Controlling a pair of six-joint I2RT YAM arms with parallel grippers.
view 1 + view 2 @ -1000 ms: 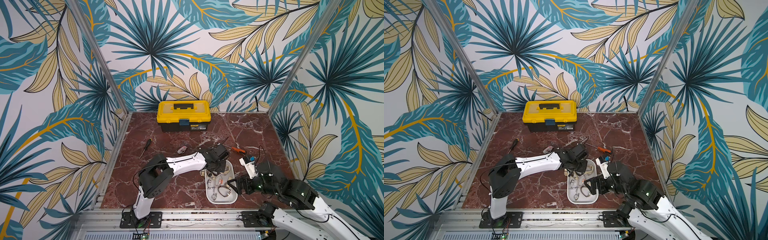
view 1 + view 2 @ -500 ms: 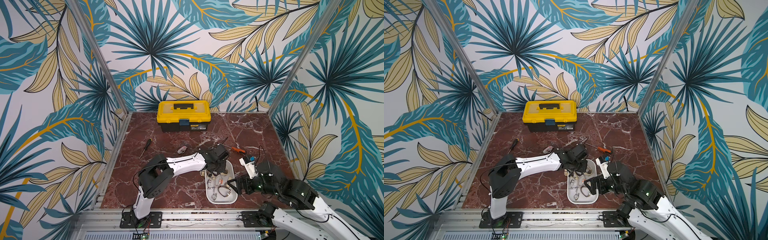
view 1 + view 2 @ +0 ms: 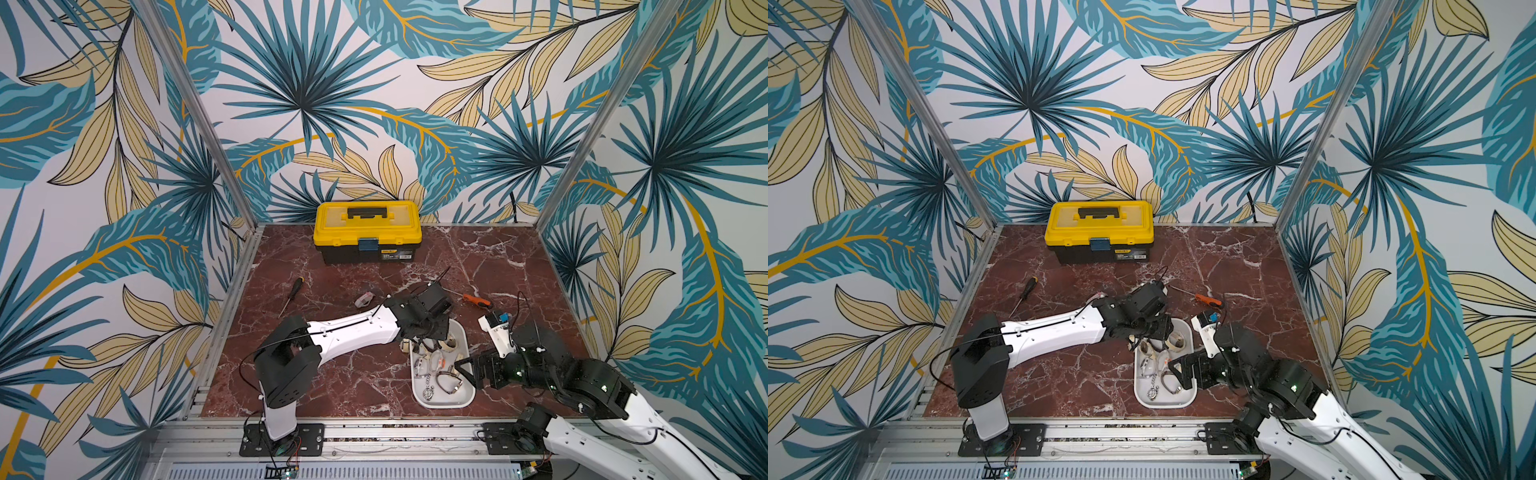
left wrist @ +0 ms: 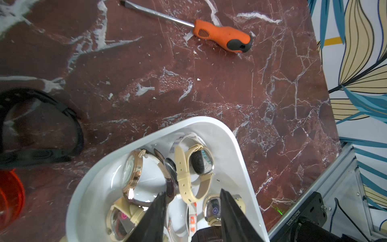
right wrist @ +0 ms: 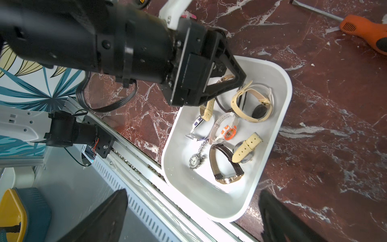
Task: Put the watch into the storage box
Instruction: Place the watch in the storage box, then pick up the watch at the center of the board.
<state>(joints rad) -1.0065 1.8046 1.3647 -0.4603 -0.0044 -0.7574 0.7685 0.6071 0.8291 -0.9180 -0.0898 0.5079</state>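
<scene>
The white storage box [image 3: 442, 405] [image 3: 1163, 404] lies near the front edge and holds several watches. My left gripper [image 3: 428, 338] [image 4: 192, 192] hangs over its far end with the jaws apart and nothing between the fingers. Right below them lie a rose-gold watch with a dark strap [image 4: 134, 169] [image 5: 225, 78] and a cream-strap watch [image 4: 194, 165] [image 5: 251, 104]. My right gripper [image 3: 467, 368] [image 5: 193, 191] stands wide open and empty beside the box's near right side. A black watch [image 4: 41, 125] lies on the marble outside the box rim [image 4: 240, 146].
A yellow-lidded black toolbox [image 3: 368, 230] stands at the back. An orange-handled screwdriver [image 3: 478, 300] [image 4: 222, 36] lies just beyond the box. A black-handled screwdriver [image 3: 293, 291] and a small pink item [image 3: 365, 299] lie at the left. The metal rail [image 3: 374, 428] runs along the front.
The left gripper's jaws have spread apart over the far end of the box. The left arm has risen a little; the right arm has stayed in place.
</scene>
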